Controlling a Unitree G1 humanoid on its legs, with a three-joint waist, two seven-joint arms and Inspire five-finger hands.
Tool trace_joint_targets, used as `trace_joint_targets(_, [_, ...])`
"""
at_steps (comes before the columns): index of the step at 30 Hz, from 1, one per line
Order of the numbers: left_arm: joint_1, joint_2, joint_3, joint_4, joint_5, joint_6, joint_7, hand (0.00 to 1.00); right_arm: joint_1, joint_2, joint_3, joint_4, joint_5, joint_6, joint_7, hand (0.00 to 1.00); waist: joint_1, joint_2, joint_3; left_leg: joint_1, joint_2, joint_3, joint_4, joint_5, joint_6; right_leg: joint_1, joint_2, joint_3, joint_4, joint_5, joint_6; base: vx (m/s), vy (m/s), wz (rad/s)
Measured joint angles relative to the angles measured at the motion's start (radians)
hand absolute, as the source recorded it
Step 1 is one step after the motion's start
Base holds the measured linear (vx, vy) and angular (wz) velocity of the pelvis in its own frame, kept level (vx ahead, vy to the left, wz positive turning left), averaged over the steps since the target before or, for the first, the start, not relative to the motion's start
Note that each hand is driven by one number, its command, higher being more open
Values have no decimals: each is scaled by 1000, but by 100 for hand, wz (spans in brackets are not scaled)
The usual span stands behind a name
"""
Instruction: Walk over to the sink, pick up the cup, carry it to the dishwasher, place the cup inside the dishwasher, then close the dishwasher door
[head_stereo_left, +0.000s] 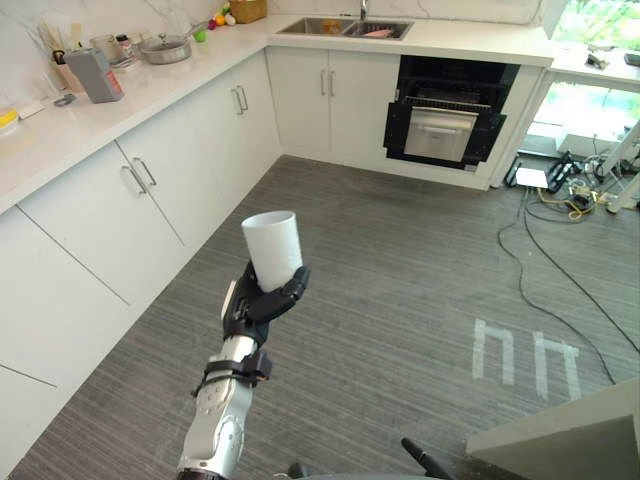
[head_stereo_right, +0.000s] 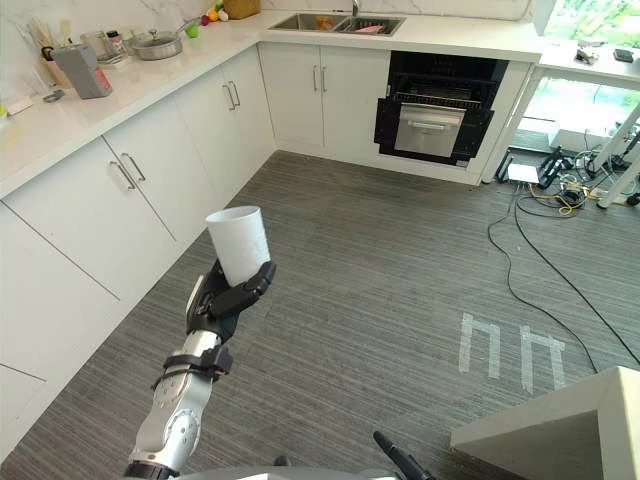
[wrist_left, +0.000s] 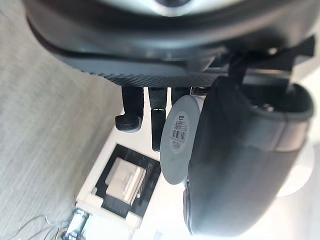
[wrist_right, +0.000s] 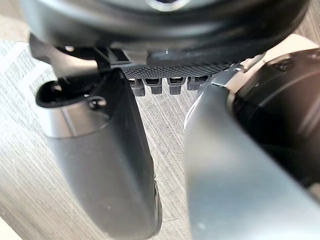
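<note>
**Cup (head_stereo_left: 272, 248) mid-carry: no handle, slick sides, so the grip does all the work**

The cup is up in the air over the grey plank floor (head_stereo_left: 400, 300), held mouth-up and upright by the left robot hand (head_stereo_left: 262, 300). The dark fingers and thumb wrap round the lower half, and the top half and rim stick out clear above them.

It's a plain white tumbler that's smooth-walled, a touch narrower at the base than at the rim, and has nothing to hook onto. The left wrist view shows a flat round base with a barcode sticker on it. I can't say if it's plastic or ceramic, but it reads as stiff and I'd guess fairly light. The glossy sides are the worry, because a tapered smooth wall could slide down through a loose grip. A wrap low on the body like this one seems the right place to hold it, and it leaves the rim free for setting down.

The dishwasher (head_stereo_left: 445, 125) sits under the counter at the far end, a black cavity with its door dropped open and a metal rack showing. It's just beside the steel sink (head_stereo_left: 345, 27), which is set in the pale stone surface (head_stereo_left: 60, 130) above white flat-front cabinets (head_stereo_left: 170, 170).

The right robot hand (wrist_right: 170, 75) shows in its own wrist view above the floor. It's fully open.
</note>
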Motion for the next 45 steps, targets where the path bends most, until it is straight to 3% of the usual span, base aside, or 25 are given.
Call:
trace_joint_targets(3, [10,-18,-1,-2,-2,0,19,0,-12,-5,-67,17,59,27,-5,100,6,-11,3,-50,-18,-18,144,-86,18,-58,-42,-12,169,-129,11,-6,33,18])
trace_joint_targets(5, [8,-21,-13,-12,-1,-1,25,0,4,-3,-105,19,103,24,-26,100,-1,0,-13,-50,-46,-36,156,-125,43,-72,-79,-39,267,-165,30,91,86,18])
trace_joint_targets(6, [-6,-29,-15,-15,-1,-12,34,0,-10,-3,-136,11,120,4,-34,100,4,-2,0,-44,-58,-26,161,-141,63,-169,-120,-59,494,-187,16,116,116,7])
trace_joint_targets(7, [-25,-23,-18,-12,1,-16,66,0,-16,10,-162,-16,126,-34,-34,100,-11,-11,16,-28,-68,-33,180,-162,71,-313,-179,-78,799,-70,-45,105,102,5])
trace_joint_targets(9, [-38,-14,-44,-13,3,-16,90,0,-6,17,-165,-16,122,-55,-32,100,-12,-12,19,8,-66,-45,177,-177,71,-368,-196,-75,934,67,-62,181,89,17])
trace_joint_targets(10, [-38,-21,-67,-23,3,-16,109,0,-1,23,-161,-19,114,-75,-30,100,-19,6,23,38,-53,-53,171,-191,87,-424,-194,-60,1038,186,-82,250,37,10])
trace_joint_targets(12, [-47,-27,-81,-38,3,-16,124,0,10,57,-147,-46,104,-112,-29,100,-26,5,32,72,-32,-68,174,-219,87,-521,-165,-43,1118,115,-77,266,-28,18])
trace_joint_targets(14, [-62,-28,-106,-43,3,-13,125,0,39,113,-132,-86,109,-135,-27,100,-48,7,43,107,0,-104,168,-245,71,-589,-114,-60,1001,39,-55,278,-90,48])
trace_joint_targets(17, [-72,-30,-165,-101,22,13,117,0,64,121,-107,-143,117,-155,-27,100,-37,5,43,180,25,-116,170,-284,5,-538,-69,-136,467,45,-17,446,-189,20])
trace_joint_targets(18, [-82,-30,-181,-119,22,26,115,0,70,123,-97,-158,118,-157,-27,100,-28,-7,36,201,28,-113,176,-300,-21,-507,-56,-155,286,84,-11,536,-247,15])
trace_joint_targets(19, [-92,-32,-189,-142,22,44,107,0,78,122,-88,-172,119,-161,-26,100,-26,-5,29,228,37,-116,186,-336,-46,-470,-46,-171,194,234,-33,570,-238,12])
trace_joint_targets(21, [-112,-55,-191,-145,23,68,90,0,63,98,-90,-180,120,-170,-23,100,-21,44,15,260,85,-99,184,-338,-64,-469,-13,-200,265,211,-73,569,-218,10])
trace_joint_targets(27, [-107,-41,-189,-143,47,61,55,0,53,125,-63,-254,149,-203,-22,100,-20,24,-11,262,121,-88,332,-226,-41,-478,-27,-208,486,-26,-82,359,-245,4])
trace_joint_targets(29, [-82,-48,-187,-143,60,56,45,0,58,114,-56,-255,150,-202,-24,100,-19,38,-12,161,178,-96,577,-93,-85,-409,8,-218,435,-58,-84,264,-202,0])
trace_joint_targets(31, [-42,-73,-163,-145,62,46,31,0,87,113,-47,-265,148,-218,-24,100,1,48,-12,21,268,-129,872,175,-157,-288,76,-207,326,-65,-99,302,-120,-24])
trace_joint_targets(32, [-31,-78,-152,-148,62,46,31,0,95,114,-42,-268,149,-229,-23,100,5,52,-13,-22,289,-135,957,162,-149,-256,92,-202,305,-70,-108,354,-90,-35])
trace_joint_targets(34, [13,-102,-95,-180,56,45,30,0,97,100,7,-289,189,-254,-18,100,15,48,-11,-186,320,-116,1099,22,-45,-155,125,-167,239,-92,-122,349,-92,-45])
trace_joint_targets(35, [21,-103,-84,-187,49,45,28,0,94,95,22,-298,196,-260,-13,100,25,47,-11,-215,321,-96,1073,-19,-25,-137,126,-150,224,-95,-123,394,-67,-80])
trace_joint_targets(37, [53,-109,-50,-212,38,43,22,0,60,79,72,-338,197,-283,12,100,63,42,-15,-286,272,-52,726,-118,-33,-96,114,-74,186,-107,-127,382,-24,-89])
trace_joint_targets(38, [64,-107,-42,-219,38,38,17,0,45,77,89,-345,197,-288,14,100,64,39,-15,-288,245,-60,591,-116,-38,-89,105,-60,184,-115,-119,333,34,-66])
trace_joint_targets(39, [84,-104,-41,-219,40,24,10,0,15,69,123,-353,200,-302,16,100,65,35,-16,-280,181,-90,305,-87,-70,-67,88,-36,175,-125,-100,376,75,-41])
trace_joint_targets(42, [101,-102,-60,-201,41,22,-19,0,-31,49,188,-344,238,-313,18,100,73,42,-19,-321,120,-113,46,0,-153,17,89,5,137,-132,-36,596,167,-39])
trace_joint_targets(43, [102,-101,-62,-191,41,21,-27,0,-27,50,194,-343,238,-315,19,100,78,48,-23,-315,114,-114,40,18,-131,41,96,20,136,-137,-26,589,225,-67])
trace_joint_targets(44, [103,-87,-61,-160,41,8,-35,0,-29,62,208,-329,247,-318,17,100,102,29,-36,-291,105,-140,72,119,-93,72,82,72,139,-154,-8,594,221,-91])
trace_joint_targets(45, [103,-68,-47,-136,42,5,-35,0,-34,65,222,-328,257,-318,19,100,108,4,-51,-294,80,-157,123,129,-73,75,57,116,155,-154,-10,596,216,-98])
